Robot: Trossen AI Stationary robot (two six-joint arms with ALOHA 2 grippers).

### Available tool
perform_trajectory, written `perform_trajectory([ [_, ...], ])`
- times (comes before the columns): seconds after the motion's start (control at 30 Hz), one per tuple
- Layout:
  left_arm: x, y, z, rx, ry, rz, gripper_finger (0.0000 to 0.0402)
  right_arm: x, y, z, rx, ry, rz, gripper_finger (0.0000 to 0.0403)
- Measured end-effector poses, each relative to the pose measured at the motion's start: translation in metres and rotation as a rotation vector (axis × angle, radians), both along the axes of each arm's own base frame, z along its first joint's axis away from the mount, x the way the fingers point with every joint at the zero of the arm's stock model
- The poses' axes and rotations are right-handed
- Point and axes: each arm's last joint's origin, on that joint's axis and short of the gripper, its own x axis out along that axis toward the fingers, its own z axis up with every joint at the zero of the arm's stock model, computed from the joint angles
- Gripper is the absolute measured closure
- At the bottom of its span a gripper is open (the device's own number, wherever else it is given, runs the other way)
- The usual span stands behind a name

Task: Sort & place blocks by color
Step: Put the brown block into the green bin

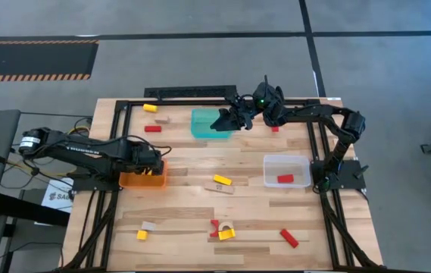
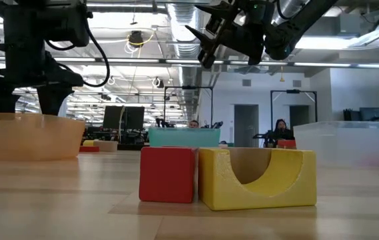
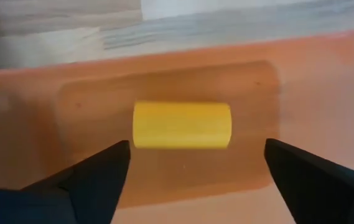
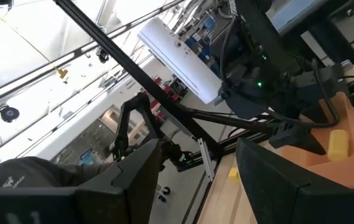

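A yellow cylinder block lies on its side on the floor of the orange bin, which stands at the table's left. My left gripper hangs open over it, pointing down, one finger on either side of the block and touching nothing. In the low view its fingers reach down to the bin's rim. My right gripper is held open in the air above the teal bin, roughly level, with nothing between its fingers. A red block lies in the clear bin.
Loose blocks lie about the table: yellow, tan and red at the far left, yellow mid-table, a red arch beside a yellow arch near the front, and a red bar at the front right.
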Motion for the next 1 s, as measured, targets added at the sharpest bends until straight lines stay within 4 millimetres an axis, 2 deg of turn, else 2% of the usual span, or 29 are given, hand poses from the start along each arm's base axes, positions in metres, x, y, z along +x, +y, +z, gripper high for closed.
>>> perform_trajectory([
  [0.17, 0.000, -0.001, 0.000, -0.020, 0.006, -0.100, 0.0032, 0.000, 0.000, 0.000, 0.002, -0.001, -0.006, 0.0170],
  [0.27, 0.003, -0.001, 0.010, 0.000, 0.002, -0.186, 0.0032, 0.001, 0.000, 0.000, 0.013, 0.004, -0.010, 0.0170],
  [0.43, 0.010, 0.002, 0.044, 0.116, 0.002, -0.374, 0.0031, 0.002, 0.003, 0.000, 0.023, 0.010, -0.001, 0.0170],
  [0.6, 0.026, -0.001, 0.077, 0.179, -0.135, -0.647, 0.0031, 0.005, 0.011, 0.000, 0.035, 0.018, 0.018, 0.0170],
  [0.7, 0.035, -0.014, 0.089, 0.147, -0.266, -0.881, 0.0031, 0.008, 0.017, 0.000, 0.042, 0.020, 0.028, 0.0170],
  [0.8, 0.039, -0.038, 0.092, 0.087, -0.373, -1.099, 0.0031, 0.010, 0.023, 0.000, 0.047, 0.018, 0.029, 0.0170],
  [1.0, 0.034, -0.095, 0.080, 0.047, -0.438, -1.622, 0.0031, 0.015, 0.034, 0.001, 0.052, 0.015, 0.040, 0.0170],
])
